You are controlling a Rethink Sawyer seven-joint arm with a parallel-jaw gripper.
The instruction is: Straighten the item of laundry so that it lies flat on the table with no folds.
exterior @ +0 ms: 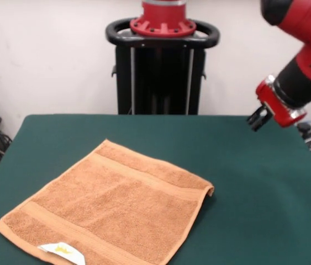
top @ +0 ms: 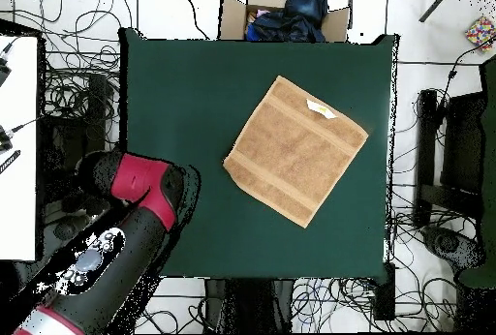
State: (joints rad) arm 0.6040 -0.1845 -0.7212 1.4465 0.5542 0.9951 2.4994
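Orange-tan towel [exterior: 111, 212], spread flat and skewed on the green bench [exterior: 254, 182], white tag [exterior: 61, 251] at its near edge; gripper [exterior: 259, 118] hung well apart, grip state indeterminable.

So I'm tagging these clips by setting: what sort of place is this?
Most likely a robotics lab, not a home. A red and black arm on a pedestal works at a green cloth-topped table holding one orange towel, and loose cables sprawl over the floor around it.
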